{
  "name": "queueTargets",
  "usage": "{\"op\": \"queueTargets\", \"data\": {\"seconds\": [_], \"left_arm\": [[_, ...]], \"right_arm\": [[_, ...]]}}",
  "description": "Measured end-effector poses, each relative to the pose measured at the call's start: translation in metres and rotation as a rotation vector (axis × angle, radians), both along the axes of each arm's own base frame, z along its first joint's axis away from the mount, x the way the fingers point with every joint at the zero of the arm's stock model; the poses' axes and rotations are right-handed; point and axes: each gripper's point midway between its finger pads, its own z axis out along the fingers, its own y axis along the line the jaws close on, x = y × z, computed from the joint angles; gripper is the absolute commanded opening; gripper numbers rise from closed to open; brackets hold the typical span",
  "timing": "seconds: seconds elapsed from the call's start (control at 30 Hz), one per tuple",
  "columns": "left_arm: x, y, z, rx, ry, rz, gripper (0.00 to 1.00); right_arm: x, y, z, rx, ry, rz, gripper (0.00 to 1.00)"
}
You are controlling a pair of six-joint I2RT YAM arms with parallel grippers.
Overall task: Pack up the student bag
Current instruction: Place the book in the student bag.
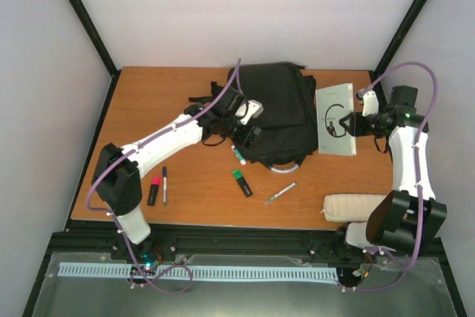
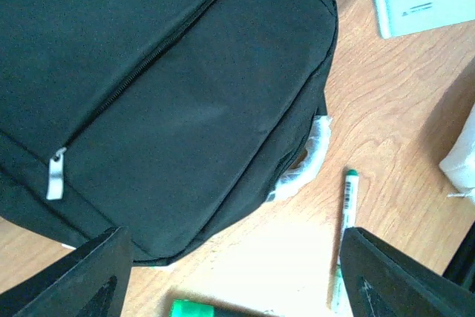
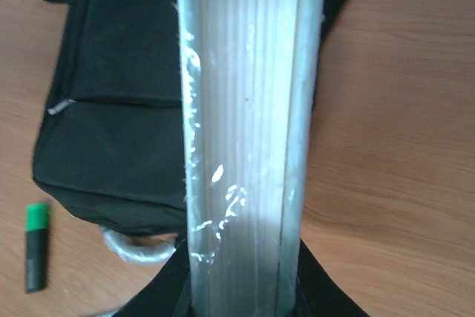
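The student bag (image 1: 276,108), a large black backpack with a pale loop handle (image 1: 288,165), lies at the table's middle back. My left gripper (image 1: 250,136) is open and empty, low over the bag's near left corner. In the left wrist view its fingers (image 2: 82,280) straddle the table below the bag (image 2: 171,87) and the loop handle (image 2: 308,157). My right gripper (image 1: 349,124) is shut on a white book (image 1: 335,119), held by its right edge just right of the bag. In the right wrist view the book (image 3: 245,131) stands edge-on in the gripper (image 3: 241,295), with the bag (image 3: 111,109) behind.
On the table in front of the bag lie a green-capped pen (image 1: 238,155), a green highlighter (image 1: 242,182), a silver pen (image 1: 280,193), a pink highlighter (image 1: 154,191) and a black-and-white marker (image 1: 165,183). A white padded pouch (image 1: 356,206) lies front right.
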Motion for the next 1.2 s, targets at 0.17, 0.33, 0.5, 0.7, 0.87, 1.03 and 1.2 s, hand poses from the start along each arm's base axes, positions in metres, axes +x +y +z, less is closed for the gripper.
{"op": "queueTargets", "data": {"seconds": [0.17, 0.33, 0.5, 0.7, 0.87, 1.03, 1.2], "left_arm": [[-0.004, -0.001, 0.002, 0.054, -0.064, -0.12, 0.77], [-0.007, -0.01, -0.017, 0.128, -0.077, -0.235, 0.76], [-0.004, -0.01, -0.048, 0.214, -0.054, -0.285, 0.74], [-0.007, -0.01, -0.072, 0.281, -0.043, -0.333, 0.74], [-0.016, -0.021, -0.086, 0.337, -0.07, -0.392, 0.74], [-0.011, -0.034, -0.094, 0.394, -0.118, -0.429, 0.66], [-0.002, -0.041, -0.096, 0.412, -0.139, -0.444, 0.66]], "right_arm": [[0.002, 0.009, -0.019, 0.154, 0.016, -0.01, 0.03], [0.006, 0.012, -0.019, 0.191, -0.007, -0.005, 0.03], [0.005, 0.011, -0.024, 0.188, -0.025, -0.004, 0.03], [0.0, 0.013, -0.029, 0.183, -0.032, 0.018, 0.03], [0.0, 0.015, -0.028, 0.194, -0.041, 0.038, 0.03], [0.0, 0.016, -0.029, 0.202, -0.04, 0.046, 0.03], [-0.001, 0.018, -0.029, 0.212, -0.037, 0.053, 0.03]]}}
